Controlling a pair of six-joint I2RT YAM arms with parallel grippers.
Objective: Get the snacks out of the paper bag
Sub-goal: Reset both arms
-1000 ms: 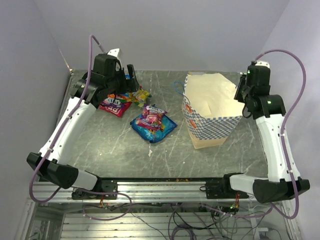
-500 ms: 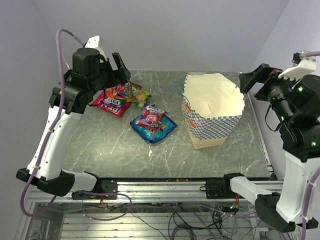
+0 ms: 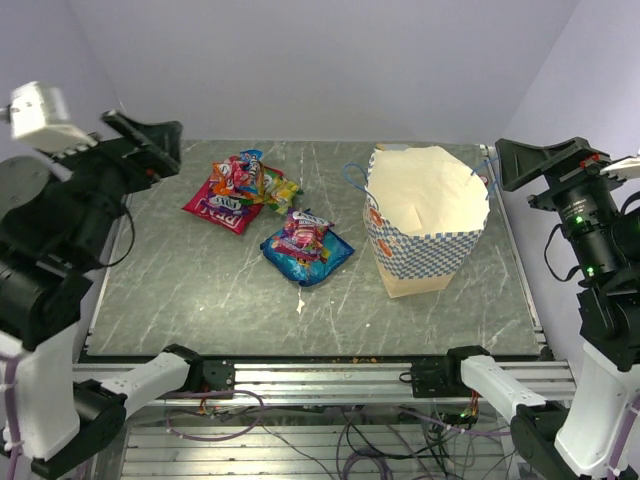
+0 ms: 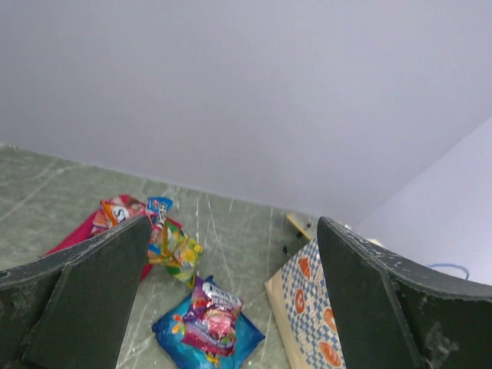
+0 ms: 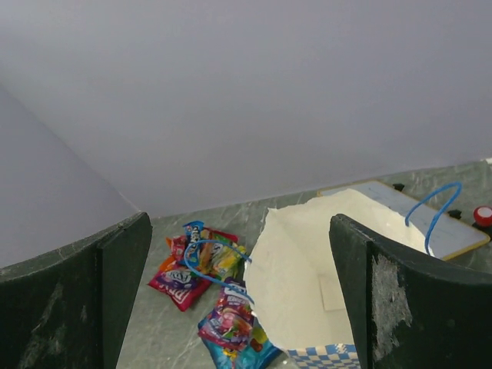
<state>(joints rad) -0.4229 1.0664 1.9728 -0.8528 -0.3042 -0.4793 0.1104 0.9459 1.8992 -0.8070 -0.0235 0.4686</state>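
The paper bag stands upright at the right of the table, blue-and-white checkered, its mouth open. Its cream inside shows no packet. The snacks lie on the table left of it: a red-pink packet, a small multicoloured one, a yellow-green one, and a blue packet with a purple-pink packet on top. My left gripper is raised high over the table's left edge, open and empty. My right gripper hangs high at the right, beside the bag, open and empty.
A flat tan card lies behind the bag at the far edge, with a red knob beside it. The bag's blue string handles stick up from its rim. A small white scrap lies near the table's front. Grey walls enclose the table.
Both arms have lifted up and back from the table. The left gripper left the snack pile. The right gripper came away from the bag's right rim and opened wide.
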